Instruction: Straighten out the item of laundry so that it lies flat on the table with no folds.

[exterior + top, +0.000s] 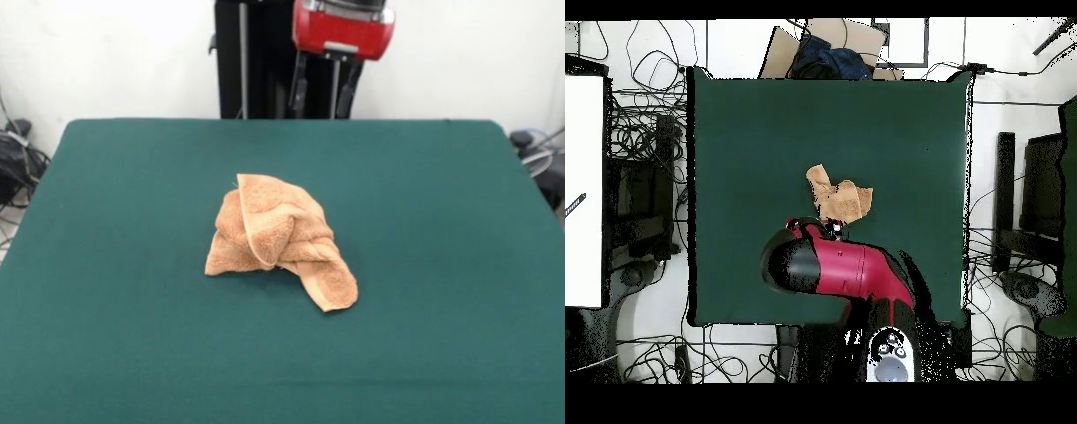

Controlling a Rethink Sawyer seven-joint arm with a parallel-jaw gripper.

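My pincer [318, 88] hung raised, its spread unclear; the crumpled towel [281, 237] lay toward six o'clock, mid-desk [115, 265], long axis eleven-to-five.

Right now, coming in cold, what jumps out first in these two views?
The orange-tan towel stands out first: crumpled into a twisted heap near the middle of the dark green table, one flap trailing toward the camera in the front view. Next, the red and black arm reaches over the table from its base, its head right beside the towel in the overhead view.
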